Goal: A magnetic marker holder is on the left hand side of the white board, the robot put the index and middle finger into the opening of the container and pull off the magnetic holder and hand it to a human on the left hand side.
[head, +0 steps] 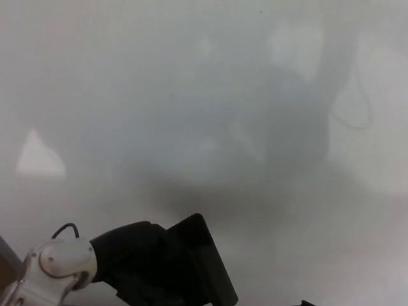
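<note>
White-jointed left arm (58, 262), black cable, black hand (137, 264)

The whiteboard (191, 76) filled nearly all you could see. Its surface was pale grey and glossy, bare of writing, with a blurred dark reflection spread across its middle and right. A small bright triangular glare sat at the left. A black holder (207, 261) was at your left hand, low in view; you could not tell if it touched the board.

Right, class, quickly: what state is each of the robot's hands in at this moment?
Left hand: against the black marker holder at the whiteboard; whether it grips cannot be told.
Right hand: not in view.
</note>
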